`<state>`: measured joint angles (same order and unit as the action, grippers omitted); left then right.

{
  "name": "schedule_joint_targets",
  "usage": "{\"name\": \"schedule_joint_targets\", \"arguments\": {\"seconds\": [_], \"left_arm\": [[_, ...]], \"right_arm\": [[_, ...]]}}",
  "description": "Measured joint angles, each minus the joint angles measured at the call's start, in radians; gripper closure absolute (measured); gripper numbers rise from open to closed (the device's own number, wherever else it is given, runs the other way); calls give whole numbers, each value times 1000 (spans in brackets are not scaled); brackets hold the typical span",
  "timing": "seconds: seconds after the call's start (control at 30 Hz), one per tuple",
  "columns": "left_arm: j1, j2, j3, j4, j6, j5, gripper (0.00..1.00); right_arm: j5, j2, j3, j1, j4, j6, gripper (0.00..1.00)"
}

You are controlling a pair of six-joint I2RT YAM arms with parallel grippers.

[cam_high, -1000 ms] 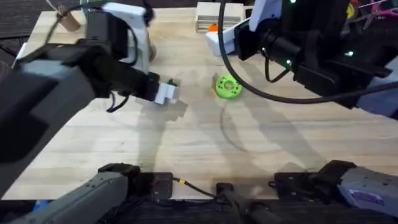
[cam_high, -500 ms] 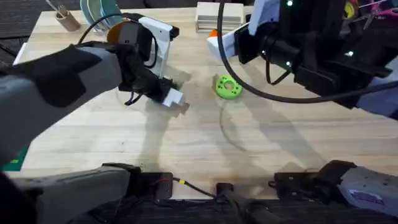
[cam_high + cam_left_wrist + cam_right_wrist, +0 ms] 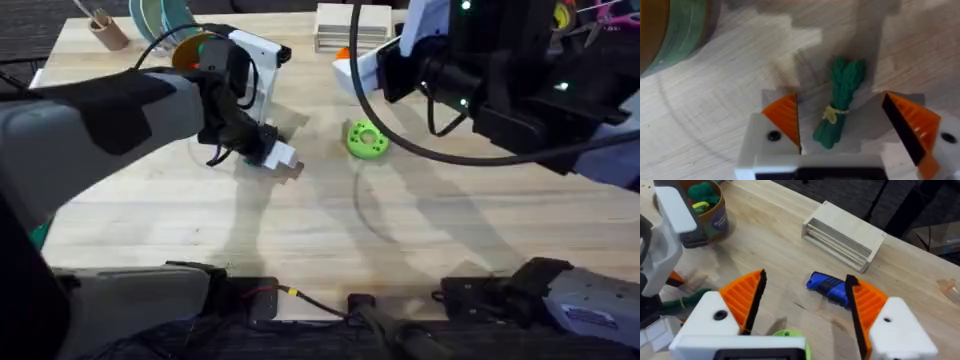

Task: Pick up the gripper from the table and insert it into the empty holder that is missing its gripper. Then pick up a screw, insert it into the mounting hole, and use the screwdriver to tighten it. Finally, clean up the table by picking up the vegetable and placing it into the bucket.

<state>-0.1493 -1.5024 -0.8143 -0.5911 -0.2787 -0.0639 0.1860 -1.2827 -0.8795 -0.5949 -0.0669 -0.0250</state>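
The vegetable [image 3: 839, 107], a dark green bundle with a yellow tie, lies on the table between the orange pads of my left gripper [image 3: 840, 100], which is open and straddles it. From overhead, that left gripper [image 3: 275, 158] is low over the table left of centre. The bucket [image 3: 675, 35] shows its green wall close by, with its orange inside [image 3: 192, 50] beside the white holder mount [image 3: 255, 52]. My right gripper [image 3: 806, 277] hangs open and holds nothing, with the blue screwdriver [image 3: 829, 287] on the table beyond it. The vegetable's end [image 3: 667, 305] also shows there.
A bright green ring disc [image 3: 366, 140] lies mid-table. A wooden box [image 3: 350, 25] stands at the back, and a brown cup with sticks [image 3: 105, 32] at the back left. My right gripper [image 3: 350, 65] is high near the box.
My left arm has dropped lower and its gripper has slid slightly right and nearer, ending astride the vegetable. The right arm and the green disc have not moved.
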Motion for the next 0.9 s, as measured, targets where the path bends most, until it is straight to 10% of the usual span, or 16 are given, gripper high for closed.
{"name": "schedule_joint_targets", "arguments": {"seconds": [0.57,0.9], "left_arm": [[-3,-3,-4,15,-6,5,967],[-3,-7,-23,-35,-6,13,980]], "right_arm": [[0,0,0,0,48,0,9],[0,0,0,0,48,0,9]]}}
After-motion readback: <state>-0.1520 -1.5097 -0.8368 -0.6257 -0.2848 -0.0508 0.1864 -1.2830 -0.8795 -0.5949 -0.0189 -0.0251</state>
